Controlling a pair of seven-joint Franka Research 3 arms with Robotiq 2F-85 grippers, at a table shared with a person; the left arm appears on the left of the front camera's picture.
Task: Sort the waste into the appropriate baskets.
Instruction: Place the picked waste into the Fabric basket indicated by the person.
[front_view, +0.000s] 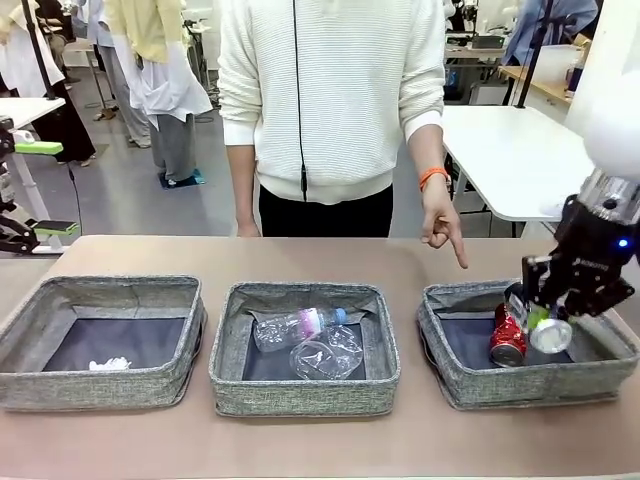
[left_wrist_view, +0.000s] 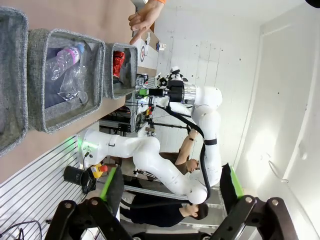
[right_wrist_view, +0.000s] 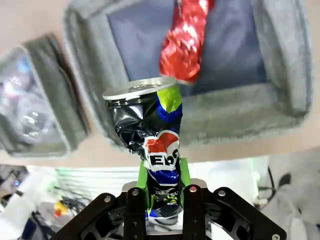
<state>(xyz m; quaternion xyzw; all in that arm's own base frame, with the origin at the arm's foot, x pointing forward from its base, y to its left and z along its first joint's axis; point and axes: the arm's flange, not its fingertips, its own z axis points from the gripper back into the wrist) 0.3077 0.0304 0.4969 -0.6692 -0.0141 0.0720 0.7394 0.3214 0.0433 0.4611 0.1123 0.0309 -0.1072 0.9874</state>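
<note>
- Our right gripper (front_view: 540, 322) is clenched on the dark blue-black can (right_wrist_view: 152, 140), its green pads pressing the crumpled body from both sides; the silver top of the can points away from the wrist.
- Directly beyond the held can lies the crushed red can (right_wrist_view: 186, 40), on the dark bottom of the right basket (front_view: 452, 368). In the front view we see the gripper hanging over this basket, the red can (front_view: 508, 336) just beside the fingers.
- A person's hand (front_view: 440, 226) points downward, above the far rim of the same basket and near our gripper.
- Away from the right gripper, toward the table's middle, the middle basket (front_view: 300, 392) holds the clear plastic bottle (front_view: 296, 325) with pink label and blue cap, and the clear plastic cup (front_view: 330, 352) touching it.
- Farthest from the right gripper, the left basket (front_view: 90, 385) holds the crumpled white paper (front_view: 110, 364) near its front wall.
- Our left gripper (left_wrist_view: 165, 220) is released, its jaws spread wide and holding nothing; the baskets lie well apart from it, beyond its fingers.
</note>
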